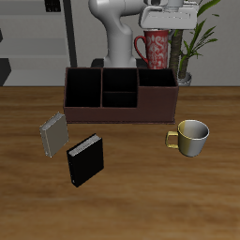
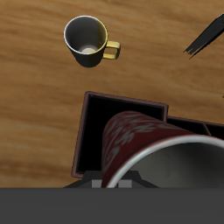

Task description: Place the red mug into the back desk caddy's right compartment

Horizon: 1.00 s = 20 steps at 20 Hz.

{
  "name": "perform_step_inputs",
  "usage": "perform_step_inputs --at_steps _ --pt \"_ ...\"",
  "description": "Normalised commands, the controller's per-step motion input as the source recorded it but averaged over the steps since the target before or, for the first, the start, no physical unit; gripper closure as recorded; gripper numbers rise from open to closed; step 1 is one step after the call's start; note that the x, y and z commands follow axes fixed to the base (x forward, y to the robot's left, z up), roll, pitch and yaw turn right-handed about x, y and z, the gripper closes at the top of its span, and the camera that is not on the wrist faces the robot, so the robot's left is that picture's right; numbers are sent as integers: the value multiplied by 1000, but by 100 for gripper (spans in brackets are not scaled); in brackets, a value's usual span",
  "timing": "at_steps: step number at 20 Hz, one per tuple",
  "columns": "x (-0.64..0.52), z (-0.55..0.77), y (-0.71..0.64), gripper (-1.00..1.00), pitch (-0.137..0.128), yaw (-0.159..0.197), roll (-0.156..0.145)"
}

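My gripper [image 1: 157,34] is shut on the red mug [image 1: 157,49], a red mug with a whitish floral pattern, and holds it in the air at the table's back. The mug hangs just above and slightly behind the back desk caddy [image 1: 122,114], a long dark reddish-brown box. The caddy's wide end compartment [image 1: 157,79] lies below the mug. In the wrist view the red mug [image 2: 144,149] fills the near field, tilted, over the caddy's black inside [image 2: 96,131]. My fingers are mostly hidden behind the mug.
A whitish-grey mug [image 1: 192,136] [image 2: 87,39] with a yellow handle stands in front of the caddy's end. A grey book [image 1: 53,136] and a black book [image 1: 84,159] lie nearer the table's front edge. A potted plant [image 1: 192,42] stands behind the caddy.
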Motion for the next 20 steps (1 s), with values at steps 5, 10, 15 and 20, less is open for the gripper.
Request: perform_step_inputs --at_steps 5,10,15,20 --pt "79 -57 -10 100 4 -23 1" --pt "102 -125 89 100 16 -46 28" --pt "91 -92 -30 100 22 -27 5" --pt "77 -114 26 100 20 -26 17"
